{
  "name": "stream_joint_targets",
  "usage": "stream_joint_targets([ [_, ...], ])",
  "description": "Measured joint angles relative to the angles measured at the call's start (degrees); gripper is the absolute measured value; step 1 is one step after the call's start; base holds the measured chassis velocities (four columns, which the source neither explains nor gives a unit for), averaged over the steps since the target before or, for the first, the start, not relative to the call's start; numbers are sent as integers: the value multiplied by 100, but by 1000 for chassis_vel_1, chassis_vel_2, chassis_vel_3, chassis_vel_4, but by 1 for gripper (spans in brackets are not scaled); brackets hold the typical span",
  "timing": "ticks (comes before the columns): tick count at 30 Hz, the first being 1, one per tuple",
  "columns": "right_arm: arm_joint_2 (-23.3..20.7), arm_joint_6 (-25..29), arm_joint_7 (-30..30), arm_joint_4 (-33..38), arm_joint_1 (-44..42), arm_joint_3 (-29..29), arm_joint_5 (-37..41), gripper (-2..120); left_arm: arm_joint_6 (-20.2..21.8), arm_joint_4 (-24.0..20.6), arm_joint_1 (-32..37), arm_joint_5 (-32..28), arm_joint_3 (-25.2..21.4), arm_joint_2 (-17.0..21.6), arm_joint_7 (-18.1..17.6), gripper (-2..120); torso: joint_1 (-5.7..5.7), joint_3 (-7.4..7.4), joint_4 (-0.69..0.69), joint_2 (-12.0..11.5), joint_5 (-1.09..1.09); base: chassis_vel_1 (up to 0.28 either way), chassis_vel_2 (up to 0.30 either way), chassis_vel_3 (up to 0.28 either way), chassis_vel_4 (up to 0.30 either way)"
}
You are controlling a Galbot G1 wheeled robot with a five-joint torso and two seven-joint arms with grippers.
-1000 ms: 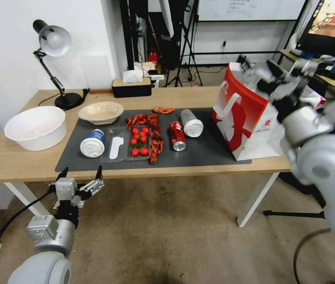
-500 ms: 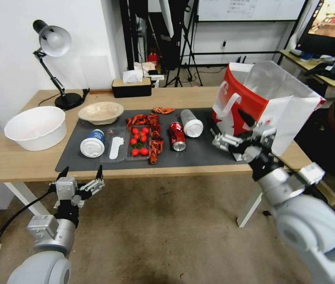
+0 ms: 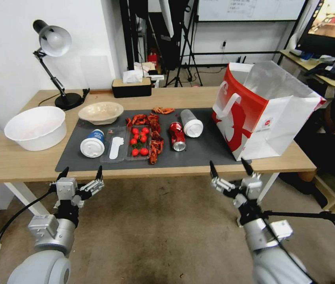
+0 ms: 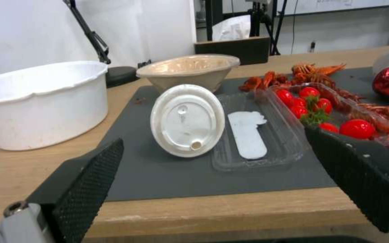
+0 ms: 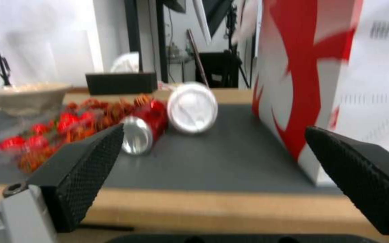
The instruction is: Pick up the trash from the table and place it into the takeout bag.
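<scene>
With both my left gripper (image 3: 80, 172) and right gripper (image 3: 230, 167) spread wide and empty at lower frame, I worry that the crushed can (image 3: 177, 136) mid-frame could roll against the takeout bag (image 3: 254, 114) at right.

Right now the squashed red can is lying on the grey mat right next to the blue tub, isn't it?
Not quite. The squashed red can does lie on the grey mat, but its neighbour is the white-lidded cup, as the head view shows. The blue tub lies further along the mat, beyond the tray of tomatoes.
</scene>
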Motion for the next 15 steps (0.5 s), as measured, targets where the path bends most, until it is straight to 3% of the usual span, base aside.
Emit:
stream_joint_targets([
  [5,193,366,170,-439,-172,-266,-291,100,-16,73,-24,-72,-16,50,-5,100,1,0,0,0,1,0,0,0,0],
  [15,258,440,235,-720,-67,-385,-338,100,-25,119,-49,-125,-59,82,-11,100,1,1,0,0,1,0,0,0,0],
])
